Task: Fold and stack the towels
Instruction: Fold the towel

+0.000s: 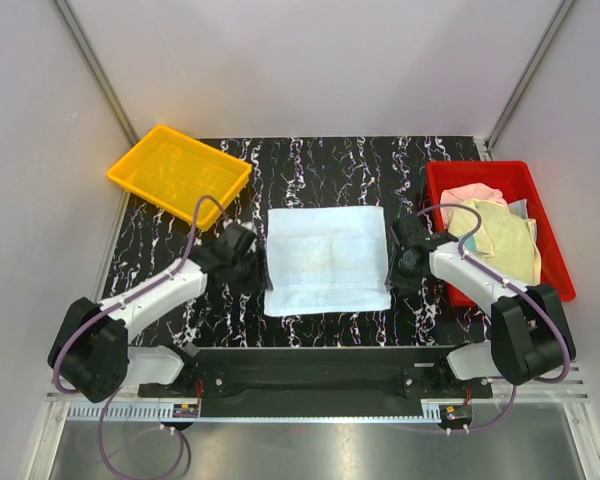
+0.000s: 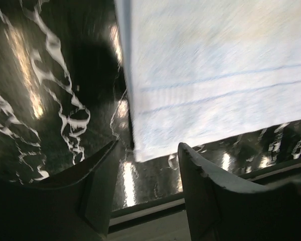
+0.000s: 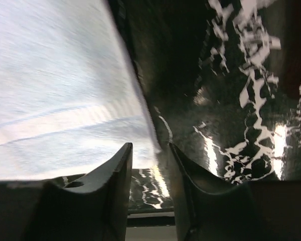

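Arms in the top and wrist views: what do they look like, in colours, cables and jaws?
Both the left arm and the right arm have white links between bulky black joints, with black heads at the tips. A thin purple cable loops along each. They are bolted to a black rail. In the wrist views the jaws are dark grey, smooth curved plastic.

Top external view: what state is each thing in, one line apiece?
light blue towel: lying flat on the table, not gripped
left gripper: open, at the light blue towel's left edge
right gripper: open, at the light blue towel's right edge
yellow tray: empty
red tray: holding loose towels
pink towel: crumpled in the red tray
pale yellow towel: crumpled in the red tray
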Controlling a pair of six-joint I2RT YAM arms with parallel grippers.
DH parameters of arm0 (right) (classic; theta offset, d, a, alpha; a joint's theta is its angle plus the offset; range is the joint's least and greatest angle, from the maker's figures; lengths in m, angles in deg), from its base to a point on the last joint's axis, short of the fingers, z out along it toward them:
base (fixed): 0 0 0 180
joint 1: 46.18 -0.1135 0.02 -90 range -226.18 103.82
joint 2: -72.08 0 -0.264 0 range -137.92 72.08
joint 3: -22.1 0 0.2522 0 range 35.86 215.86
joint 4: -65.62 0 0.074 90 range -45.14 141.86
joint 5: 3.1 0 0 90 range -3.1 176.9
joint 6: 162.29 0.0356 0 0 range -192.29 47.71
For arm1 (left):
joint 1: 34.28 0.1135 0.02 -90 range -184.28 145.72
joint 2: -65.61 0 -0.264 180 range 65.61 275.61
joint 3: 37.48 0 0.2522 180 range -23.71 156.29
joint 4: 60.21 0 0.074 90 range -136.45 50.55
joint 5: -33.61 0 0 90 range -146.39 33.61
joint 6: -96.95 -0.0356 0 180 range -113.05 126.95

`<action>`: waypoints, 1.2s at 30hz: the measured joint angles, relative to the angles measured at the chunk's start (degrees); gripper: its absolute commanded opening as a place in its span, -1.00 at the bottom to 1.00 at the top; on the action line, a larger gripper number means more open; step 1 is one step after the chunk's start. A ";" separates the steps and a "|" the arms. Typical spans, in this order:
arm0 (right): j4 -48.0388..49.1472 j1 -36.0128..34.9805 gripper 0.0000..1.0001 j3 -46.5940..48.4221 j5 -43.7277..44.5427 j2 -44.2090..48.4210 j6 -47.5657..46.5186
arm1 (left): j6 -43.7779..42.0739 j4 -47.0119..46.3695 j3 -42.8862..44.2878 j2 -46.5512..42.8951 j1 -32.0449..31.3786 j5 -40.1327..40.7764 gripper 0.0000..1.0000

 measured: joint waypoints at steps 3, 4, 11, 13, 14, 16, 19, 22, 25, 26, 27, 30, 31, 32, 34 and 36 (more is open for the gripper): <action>0.00 0.76 -0.10 5.75 -0.46 -0.66 -2.54 | -3.37 1.11 9.49 1.55 2.29 1.75 0.08; 0.37 1.38 -0.09 8.48 -1.03 -1.55 -3.91 | -4.48 0.55 12.26 2.62 3.21 1.99 0.07; 5.53 9.75 0.07 29.55 -14.51 -16.46 -18.95 | -16.72 -4.07 30.69 20.61 10.71 1.42 0.03; 5.77 12.20 0.09 34.56 -17.90 -21.07 -22.32 | -19.78 -4.15 33.94 25.99 12.83 -0.04 0.02; 5.22 13.31 0.11 37.24 -19.71 -23.89 -24.24 | -21.20 -4.26 35.58 28.55 13.97 -1.07 0.01; 4.55 15.45 0.29 42.14 -23.10 -29.18 -27.52 | -23.89 -3.78 38.84 33.11 15.65 -2.80 0.00; 2.73 17.84 0.09 48.26 -27.54 -36.44 -32.54 | -27.47 -2.75 43.91 38.56 17.49 -5.01 0.00; 0.17 19.34 0.01 53.42 -31.10 -42.64 -36.83 | -31.43 -1.95 49.35 42.99 18.18 -7.08 0.00; -2.16 19.87 0.01 58.25 -34.58 -47.98 -41.55 | -35.08 -0.61 54.77 46.84 18.25 -9.79 0.00; -2.95 19.87 0.02 59.39 -35.58 -49.27 -42.91 | -36.61 -0.20 56.52 48.22 18.25 -10.95 0.00; -3.72 19.85 0.02 60.70 -36.68 -50.38 -44.26 | -37.59 0.15 57.64 49.13 18.25 -11.74 0.00; -6.32 19.80 0.02 65.33 -38.77 -53.77 -48.26 | -40.96 1.40 60.78 52.19 18.23 -14.49 0.00; -7.67 19.80 0.00 67.25 -39.45 -54.97 -49.81 | -42.14 1.90 61.42 53.11 18.23 -15.26 0.00; -8.55 19.76 -0.02 68.57 -39.93 -55.89 -50.88 | -42.86 2.49 61.75 53.72 18.21 -15.63 0.00; -10.32 19.76 -0.04 70.84 -41.27 -57.59 -53.11 | -44.48 3.96 62.55 55.08 18.23 -16.35 -0.01; -11.47 19.76 -0.07 71.41 -42.42 -58.42 -54.80 | -46.31 5.75 64.15 57.11 18.25 -16.85 -0.04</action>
